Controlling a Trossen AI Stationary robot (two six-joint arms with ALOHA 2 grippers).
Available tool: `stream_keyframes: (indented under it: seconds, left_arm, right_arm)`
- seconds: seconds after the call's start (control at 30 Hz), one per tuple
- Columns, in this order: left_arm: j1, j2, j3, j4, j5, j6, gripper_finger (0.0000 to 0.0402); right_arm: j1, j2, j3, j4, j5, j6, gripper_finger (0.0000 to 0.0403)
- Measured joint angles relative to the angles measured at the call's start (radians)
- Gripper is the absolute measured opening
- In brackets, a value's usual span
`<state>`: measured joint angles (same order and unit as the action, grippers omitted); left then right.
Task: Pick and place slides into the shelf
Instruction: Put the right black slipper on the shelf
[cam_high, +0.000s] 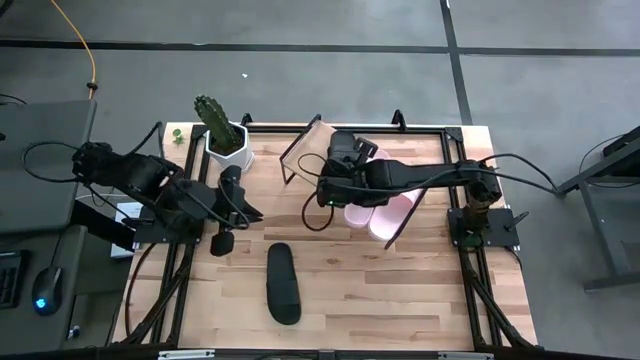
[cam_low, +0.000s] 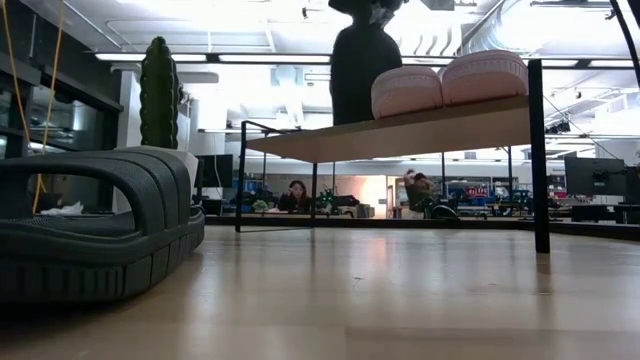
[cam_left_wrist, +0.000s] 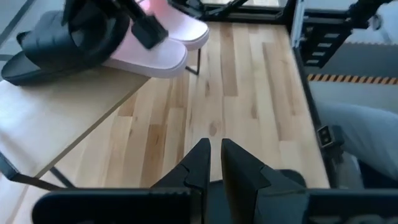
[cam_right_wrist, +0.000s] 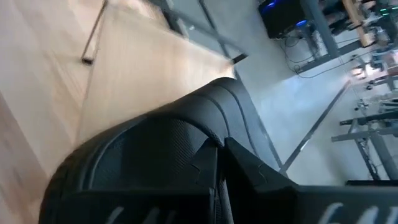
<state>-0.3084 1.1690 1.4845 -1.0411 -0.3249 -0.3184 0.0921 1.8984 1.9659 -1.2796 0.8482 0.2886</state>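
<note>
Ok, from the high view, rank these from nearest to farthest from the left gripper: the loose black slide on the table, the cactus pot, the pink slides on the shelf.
From the left gripper:
1. Loose black slide, on the table toward the front edge.
2. Cactus pot, at the back by the shelf's left end; too close to the slide to rank firmly.
3. Pink slides, under the right arm, clearly farthest.

My right arm (cam_high: 400, 178) covers much of the two pink slides (cam_high: 385, 215) on the shelf (cam_high: 300, 150) from above. The black slide (cam_right_wrist: 155, 143) in my right gripper (cam_right_wrist: 217, 163) is cut off by the wrist picture's edge; background people stay indistinct.
</note>
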Motion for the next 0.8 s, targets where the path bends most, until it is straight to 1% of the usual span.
stream_keyframes:
  seconds: [0.13,0.3,0.43,0.5,0.6,0.67,0.8]
  left_arm:
    - [0.000,0.057,0.000,-0.029,-0.024,0.015,0.0030]
    - [0.000,0.144,0.000,-0.062,-0.062,0.079,0.0030]
    - [0.000,0.190,0.000,-0.071,-0.164,0.105,0.0031]
    - [0.000,0.201,0.000,-0.068,-0.198,0.115,0.0031]
    - [0.001,0.209,0.000,-0.043,-0.204,0.166,0.0031]
    - [0.000,0.214,0.000,-0.005,-0.202,0.208,0.0031]
    - [0.000,0.219,0.000,0.112,-0.153,0.314,0.0031]
  right_arm:
    - [0.005,0.000,0.083,-0.048,0.008,0.011,0.0000]
    - [0.051,0.000,0.229,-0.118,0.013,0.024,0.0000]
    - [0.104,-0.002,0.323,-0.168,0.016,0.026,0.0000]
    - [0.132,-0.002,0.351,-0.194,0.008,0.039,0.0000]
    - [0.167,-0.002,0.364,-0.233,0.001,0.074,0.0000]
    - [0.185,-0.002,0.361,-0.252,-0.024,0.091,0.0000]
    - [0.204,0.004,0.357,-0.286,-0.049,0.114,0.0000]
